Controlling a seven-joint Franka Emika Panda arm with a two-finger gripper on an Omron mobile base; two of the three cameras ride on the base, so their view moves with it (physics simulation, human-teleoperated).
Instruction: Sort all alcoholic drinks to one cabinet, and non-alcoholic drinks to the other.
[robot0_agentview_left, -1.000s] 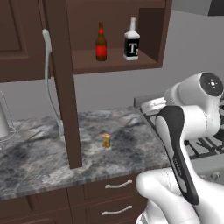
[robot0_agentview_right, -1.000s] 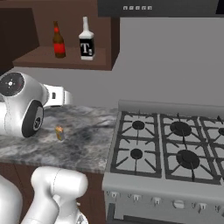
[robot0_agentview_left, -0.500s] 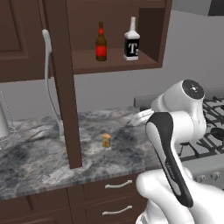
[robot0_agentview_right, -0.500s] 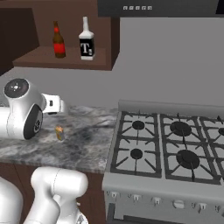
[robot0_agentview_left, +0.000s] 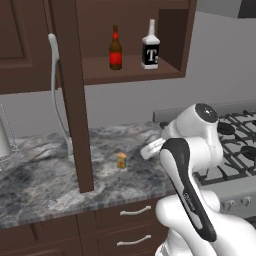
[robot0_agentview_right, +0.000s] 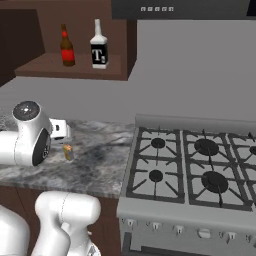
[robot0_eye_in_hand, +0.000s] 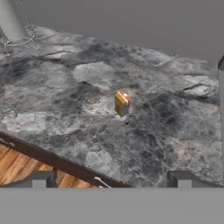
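Two bottles already stand upright on the shelf of the open wall cabinet (robot0_agentview_left: 170, 30): a brown bottle (robot0_agentview_left: 115, 48) with a red label and a white bottle (robot0_agentview_left: 150, 45) marked with a white "T" on a black label. You have the small yellow-orange box (robot0_eye_in_hand: 121, 103) standing upright on the grey marble counter (robot0_eye_in_hand: 175, 131), alone and well apart from the stove (robot0_agentview_right: 200, 165). In the hand view it sits ahead of the tool (robot0_eye_in_hand: 111, 180) and near its centre line, long axis vertical. The tool's jaws stand wide apart, holding nothing. The box's print is too small to read. Your next reach probably goes forward and down to it.
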